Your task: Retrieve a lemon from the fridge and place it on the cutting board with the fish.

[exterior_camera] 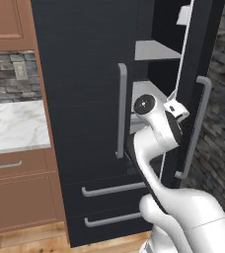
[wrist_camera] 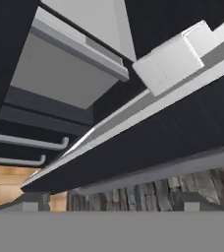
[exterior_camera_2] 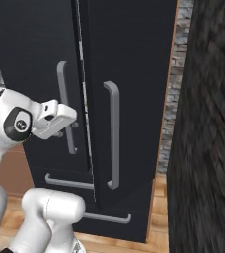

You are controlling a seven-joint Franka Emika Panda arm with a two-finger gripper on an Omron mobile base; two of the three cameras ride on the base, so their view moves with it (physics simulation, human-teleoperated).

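Observation:
The fridge (exterior_camera: 85,99) is tall and black. Its left door is closed, with a grey bar handle (exterior_camera: 121,108). The right door (exterior_camera: 193,99) stands ajar, and grey-white shelves (exterior_camera: 151,49) show in the gap. My gripper (exterior_camera: 178,110) sits at that gap, in front of the fridge, short of the right door. In the right base view the gripper (exterior_camera_2: 74,120) is in front of the left door's handle, left of the slit between the doors. The hand view looks at the door's edge (wrist_camera: 148,133) and a shelf (wrist_camera: 60,69), with both fingertips (wrist_camera: 34,201) wide apart and nothing between them. The lemon, cutting board and fish are out of view.
Two fridge drawers with bar handles (exterior_camera: 112,189) lie below the doors. A marble counter (exterior_camera: 13,123) over brown cabinets (exterior_camera: 20,197) stands to the left. A stone wall (exterior_camera: 220,128) closes in on the right, close behind the open door.

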